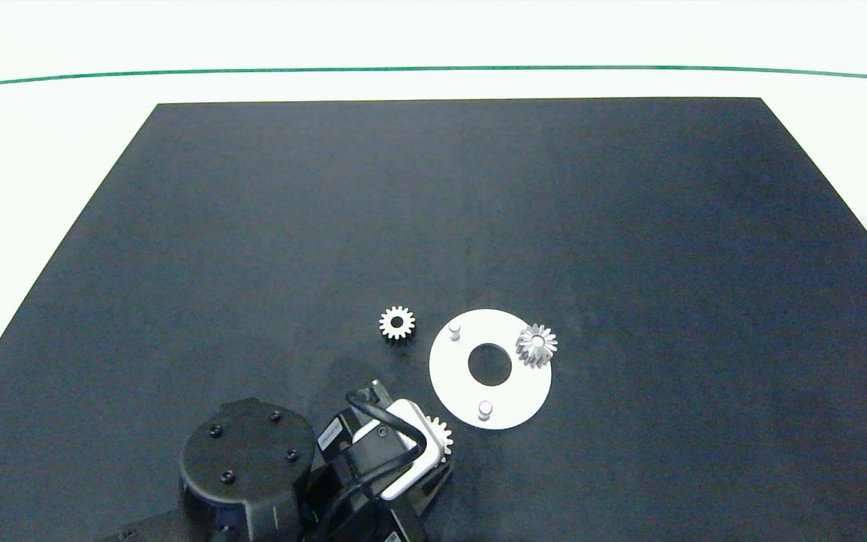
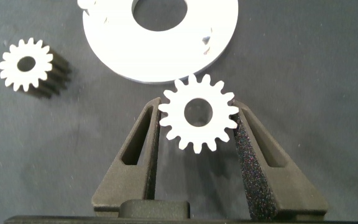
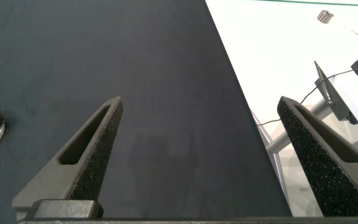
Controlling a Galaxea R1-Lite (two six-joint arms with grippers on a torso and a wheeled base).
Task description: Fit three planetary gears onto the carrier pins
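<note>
The white carrier disc (image 1: 448, 373) lies on the dark mat with two bare carrier pins (image 1: 454, 330) (image 1: 485, 410) standing on it. One planetary gear (image 1: 536, 345) sits at the disc's right rim, where it covers the third pin. A second gear (image 1: 396, 323) lies flat on the mat left of the disc. A third gear (image 2: 178, 115) is between the fingers of my left gripper (image 2: 197, 111), which is shut on it just short of the disc's near-left rim (image 2: 166, 56). My right gripper (image 3: 201, 106) stands wide open, off to the right, holding nothing.
The black mat (image 1: 629, 226) covers most of the white table. The left arm's wrist (image 1: 245, 467) is at the near edge, left of the middle. In the right wrist view the mat's edge (image 3: 241, 106) runs below the open fingers, with cables and a stand beyond.
</note>
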